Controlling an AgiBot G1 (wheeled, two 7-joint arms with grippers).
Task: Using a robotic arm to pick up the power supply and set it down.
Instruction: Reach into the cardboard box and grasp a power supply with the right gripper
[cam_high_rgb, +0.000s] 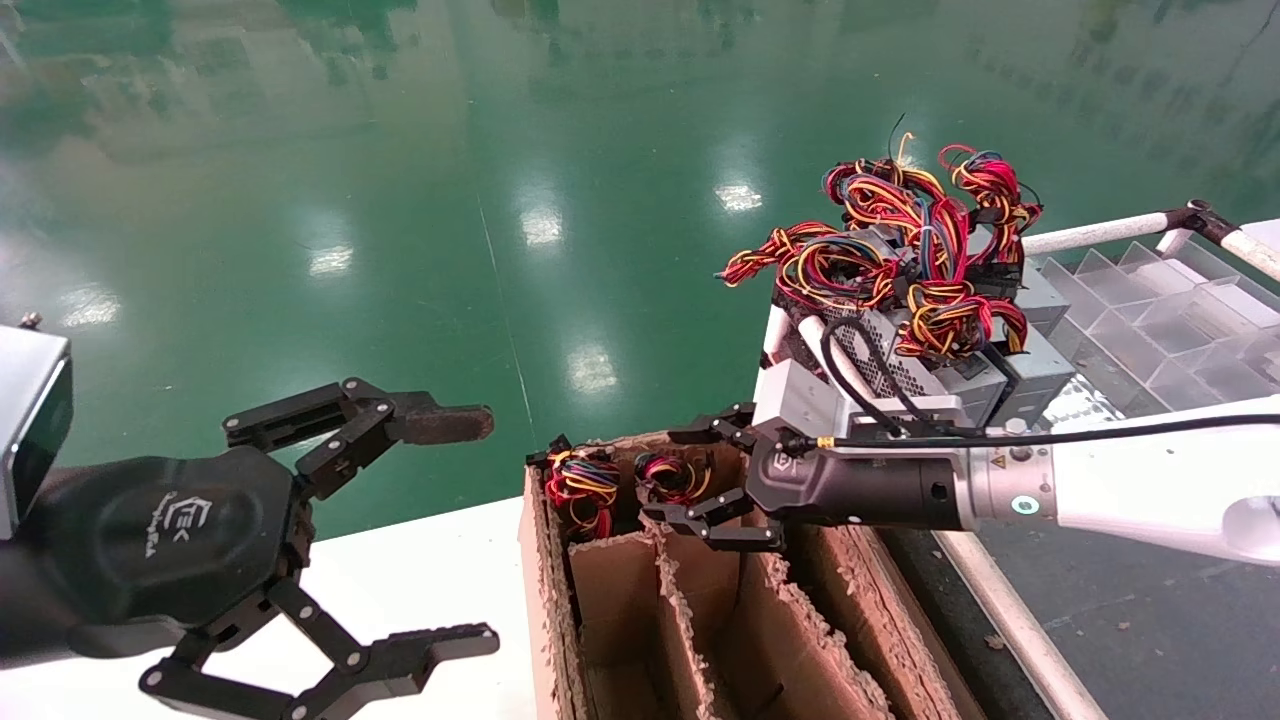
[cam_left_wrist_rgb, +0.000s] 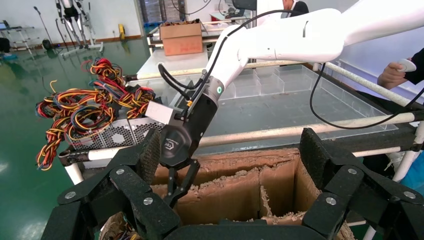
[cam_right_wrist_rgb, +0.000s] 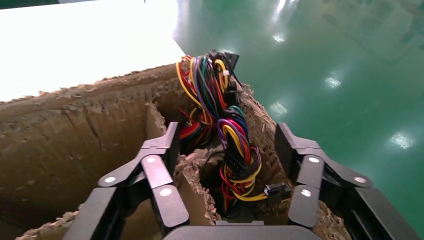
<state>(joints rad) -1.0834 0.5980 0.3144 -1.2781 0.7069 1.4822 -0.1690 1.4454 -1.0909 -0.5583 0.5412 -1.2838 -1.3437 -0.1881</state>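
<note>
Floor (cam_high_rgb: 400, 150): glossy green, fills the far half of the head view.
Table (cam_high_rgb: 420, 590): white top, under the left arm, touching the box's left wall.
Cardboard box (cam_high_rgb: 545, 600): brown, ragged edges, split by dividers (cam_high_rgb: 690, 640) into narrow slots; near slots look bare.
Clear tray (cam_high_rgb: 1150, 320): partitioned, on the right behind white rails.
Pile of power supplies (cam_high_rgb: 940, 370): grey metal boxes stacked beyond the box's far right corner, tangled red, yellow and black wires on top.
Right gripper (cam_high_rgb: 712, 485): black, on the white arm, reaching over the box's far end; fingers closing, a wire bundle between them.
Left gripper (cam_high_rgb: 470, 530): over the table, well apart from the box; fingers wide, holding nothing.
Power supply (cam_right_wrist_rgb: 235, 165): upright in a far slot, only its wire bundle visible, between the right gripper's closing fingers.
Second wire bundle (cam_high_rgb: 582, 488): in the neighbouring far-left slot.
</note>
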